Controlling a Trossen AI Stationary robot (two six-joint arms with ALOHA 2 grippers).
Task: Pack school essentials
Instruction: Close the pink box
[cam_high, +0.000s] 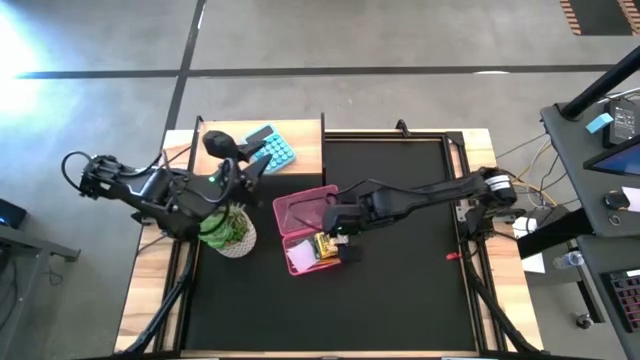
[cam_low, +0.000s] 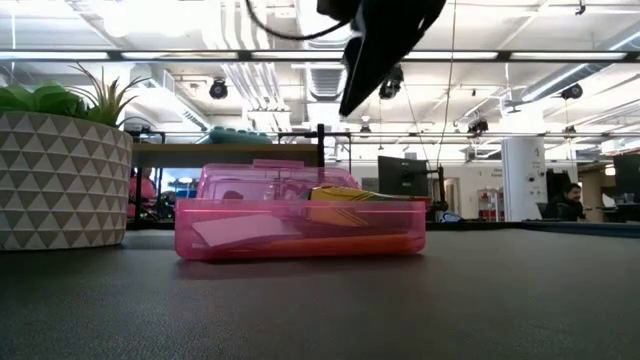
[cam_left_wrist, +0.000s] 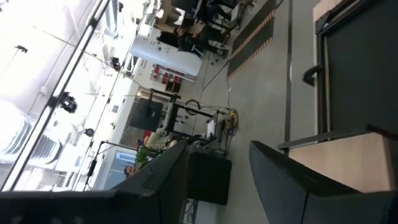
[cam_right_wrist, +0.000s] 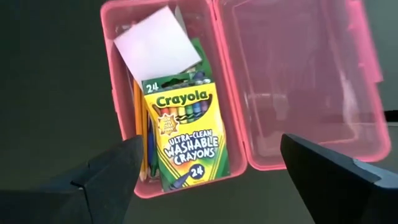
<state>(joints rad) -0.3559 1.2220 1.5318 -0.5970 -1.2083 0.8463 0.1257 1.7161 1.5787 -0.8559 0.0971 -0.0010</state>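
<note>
A pink plastic box lies open on the black mat, its empty lid flat beside its base. In the base lie a yellow-green crayon box, a white note pad, orange pencils and a blue pen under the crayon box. My right gripper hangs open above the box, touching nothing; it also shows in the low view. My left gripper is raised at the table's left by the plant, open, pointing out into the room.
A potted green plant stands just left of the box. A light-blue calculator lies on the wooden board at the far left. A small red thing lies on the mat at the right.
</note>
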